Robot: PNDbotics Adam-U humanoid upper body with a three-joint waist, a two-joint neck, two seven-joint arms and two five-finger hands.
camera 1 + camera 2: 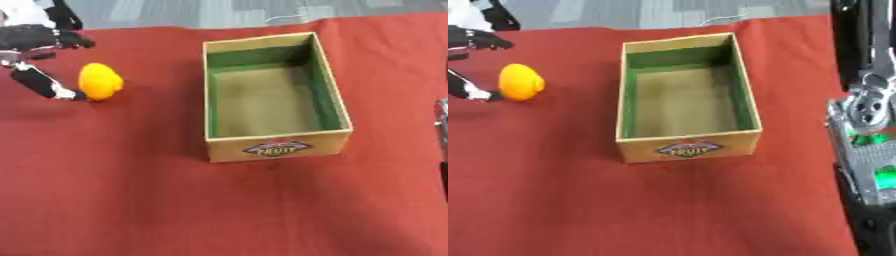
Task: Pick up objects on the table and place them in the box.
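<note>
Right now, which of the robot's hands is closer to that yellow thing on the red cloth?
The left. Its left hand sits right beside the yellow object, one fingertip at its edge. The right arm is far off at the table's right side, beyond the box.

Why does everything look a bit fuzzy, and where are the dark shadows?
In the left eye view the whole picture is soft: the label on the box can't be read clearly, and the left hand by the yellow object is smeared. A faint shadow lies left of the box. In the right eye view the right arm at the edge is blurry too.
</note>
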